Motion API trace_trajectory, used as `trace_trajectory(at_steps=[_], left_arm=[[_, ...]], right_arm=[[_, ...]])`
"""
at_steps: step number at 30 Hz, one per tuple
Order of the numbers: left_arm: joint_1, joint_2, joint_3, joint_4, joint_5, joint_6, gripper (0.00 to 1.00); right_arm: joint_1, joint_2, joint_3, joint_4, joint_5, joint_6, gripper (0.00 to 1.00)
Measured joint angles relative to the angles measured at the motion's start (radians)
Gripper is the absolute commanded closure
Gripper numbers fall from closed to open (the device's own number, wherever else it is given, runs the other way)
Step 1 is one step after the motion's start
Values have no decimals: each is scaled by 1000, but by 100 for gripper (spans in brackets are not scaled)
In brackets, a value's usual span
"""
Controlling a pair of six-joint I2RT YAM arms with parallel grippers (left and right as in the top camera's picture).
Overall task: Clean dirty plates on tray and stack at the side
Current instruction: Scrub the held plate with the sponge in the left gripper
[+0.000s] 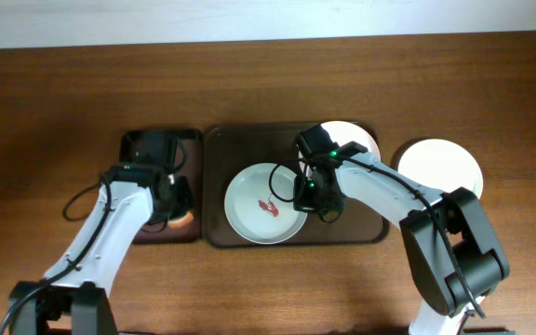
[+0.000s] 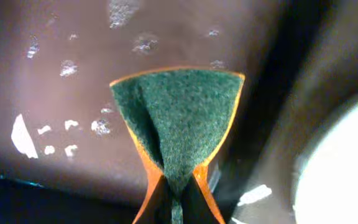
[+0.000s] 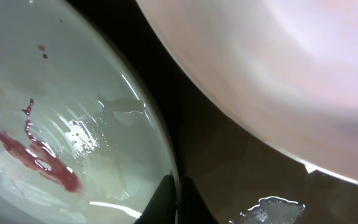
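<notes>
while left gripper (image 2: pixel 177 198) pinches the sponge (image 2: pixel 179 118), right gripper (image 3: pixel 178 200) seemingly clamps the smeared plate (image 3: pixel 61 124), another plate (image 3: pixel 278 68) close.

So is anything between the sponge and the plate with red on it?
Nothing visible. The left gripper holds the sponge over the small tray; the smeared plate lies beside it on the big tray. The right gripper pinches that plate's far rim.
</notes>
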State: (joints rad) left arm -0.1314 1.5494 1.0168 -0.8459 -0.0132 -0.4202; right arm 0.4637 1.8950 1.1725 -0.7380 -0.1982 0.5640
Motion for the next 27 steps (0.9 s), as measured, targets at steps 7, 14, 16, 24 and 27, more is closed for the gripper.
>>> trace_trajectory(at_steps=[7,14,16,24,27], left_arm=[[-86,9,128,76,346,236,100],[-155,206,128,154,620,287,100],[-165,270,128,174,715,294,100],[-214,386,128,200,845,297,100],[-228,426,128,206,869,298,100]], right_arm=[[0,0,0,0,0,0,96],[0,0,0,0,0,0,96],[0,0,0,0,0,0,96],[0,0,0,0,0,-1,96],[0,0,0,0,0,0,96]])
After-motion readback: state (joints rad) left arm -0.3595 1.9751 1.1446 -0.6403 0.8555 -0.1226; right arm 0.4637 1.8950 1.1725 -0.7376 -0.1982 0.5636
